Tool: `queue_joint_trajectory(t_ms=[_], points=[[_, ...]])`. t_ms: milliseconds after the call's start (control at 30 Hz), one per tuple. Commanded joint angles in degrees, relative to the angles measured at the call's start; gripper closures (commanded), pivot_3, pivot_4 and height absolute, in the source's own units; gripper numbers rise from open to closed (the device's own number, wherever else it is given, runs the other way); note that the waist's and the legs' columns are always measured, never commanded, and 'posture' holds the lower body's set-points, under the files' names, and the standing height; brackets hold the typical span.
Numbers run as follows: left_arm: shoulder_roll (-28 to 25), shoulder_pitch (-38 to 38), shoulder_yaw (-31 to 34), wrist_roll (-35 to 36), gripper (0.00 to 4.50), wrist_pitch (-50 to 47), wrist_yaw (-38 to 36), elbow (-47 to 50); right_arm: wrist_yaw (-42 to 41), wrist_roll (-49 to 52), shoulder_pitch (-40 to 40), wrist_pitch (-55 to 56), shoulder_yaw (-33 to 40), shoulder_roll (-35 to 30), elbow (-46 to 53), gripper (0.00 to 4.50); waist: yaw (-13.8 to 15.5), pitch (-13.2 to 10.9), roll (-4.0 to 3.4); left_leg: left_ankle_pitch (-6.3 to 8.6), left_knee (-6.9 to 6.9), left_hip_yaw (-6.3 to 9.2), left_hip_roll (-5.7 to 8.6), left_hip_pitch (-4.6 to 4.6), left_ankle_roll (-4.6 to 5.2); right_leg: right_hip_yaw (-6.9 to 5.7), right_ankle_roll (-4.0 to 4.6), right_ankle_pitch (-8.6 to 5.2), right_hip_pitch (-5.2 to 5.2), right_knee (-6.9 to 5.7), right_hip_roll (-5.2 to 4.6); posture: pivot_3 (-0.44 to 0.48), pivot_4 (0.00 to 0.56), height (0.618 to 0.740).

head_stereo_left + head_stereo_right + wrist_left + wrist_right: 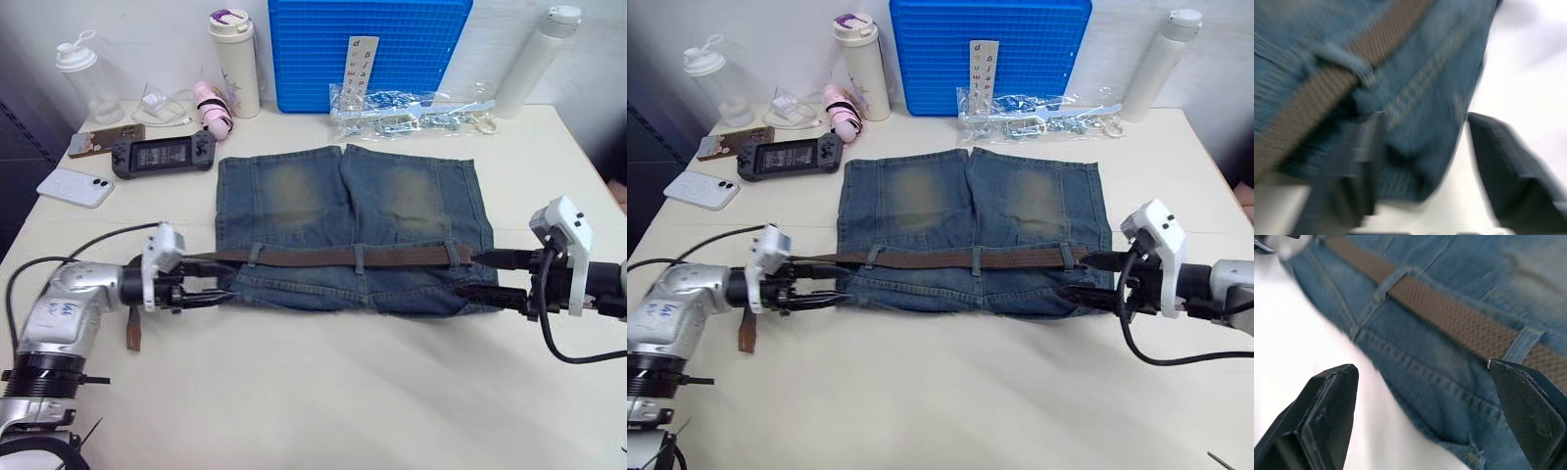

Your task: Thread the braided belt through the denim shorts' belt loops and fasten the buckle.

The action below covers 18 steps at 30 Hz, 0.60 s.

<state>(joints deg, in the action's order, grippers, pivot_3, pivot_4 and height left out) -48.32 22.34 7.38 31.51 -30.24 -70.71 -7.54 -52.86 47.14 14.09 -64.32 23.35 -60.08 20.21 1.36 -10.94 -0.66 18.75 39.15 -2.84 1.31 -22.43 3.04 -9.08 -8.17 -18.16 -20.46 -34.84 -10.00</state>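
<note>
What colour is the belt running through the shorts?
Dark brown, with a woven texture. The belt shows best in the right wrist view, against the faded blue shorts.

L arm [59,318]: silver-grey metal shell w/ blue scribbled marks, black ribbed ring at its base, black joint section toward the wrist. White boxy camera housing [162,250] on the wrist, thin black cable [88,245] looping over the arm. Left gripper [216,284]: two slim black fingers.

R arm: black wrist section, silver-grey shell at the frame edge. White angular camera housing [566,230] w/ small dark screw dots, thick black cable [558,343] curving under it. Right gripper [1425,411]: black fingers [1327,406], wedge-shaped, fine cross-hatch texture on pads.
</note>
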Motion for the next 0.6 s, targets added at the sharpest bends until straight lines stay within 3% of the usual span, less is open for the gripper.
queue_joint_trajectory(t_ms=[33,233,433,600], points=[[0.4,5.7,2.4,2.9,0.02,-8.8,5.1,-1.3,2.7,-3.7,3.7,5.5,-0.8,1.4,-5.9,0.0,0.1,0.0,0.0,0.0,0.0,-0.01,0.02,0.02,0.0,0.01,0.0,0.0,0.02,-0.01,-0.01,0.0,0.15,0.689],[7.2,16.7,-4.2,-2.7,0.02,-17.3,14.5,-10.2,1.6,-8.3,11.6,9.5,-9.0,4.7,-18.4,0.0,0.0,0.0,0.03,-0.14,0.02,-0.11,0.19,0.06,0.08,0.06,-0.02,0.01,0.01,-0.19,-0.11,0.0,0.15,0.689],[8.0,19.5,-13.0,-9.3,0.02,-16.3,12.1,-13.3,-2.3,-13.7,17.4,15.5,-14.2,5.1,-29.3,0.0,-0.4,0.0,0.04,-0.13,-0.06,-0.23,0.18,-0.08,0.1,-0.02,-0.03,0.01,-0.22,-0.23,-0.1,0.0,0.15,0.689],[9.7,21.6,-13.0,-11.3,0.02,-16.4,13.9,-16.6,-4.2,-15.0,20.9,18.2,-14.6,7.8,-35.1,0.0,-0.3,0.0,0.04,-0.14,-0.02,-0.22,0.15,-0.02,0.09,-0.02,-0.03,0.01,-0.15,-0.23,-0.11,0.0,0.15,0.689]])
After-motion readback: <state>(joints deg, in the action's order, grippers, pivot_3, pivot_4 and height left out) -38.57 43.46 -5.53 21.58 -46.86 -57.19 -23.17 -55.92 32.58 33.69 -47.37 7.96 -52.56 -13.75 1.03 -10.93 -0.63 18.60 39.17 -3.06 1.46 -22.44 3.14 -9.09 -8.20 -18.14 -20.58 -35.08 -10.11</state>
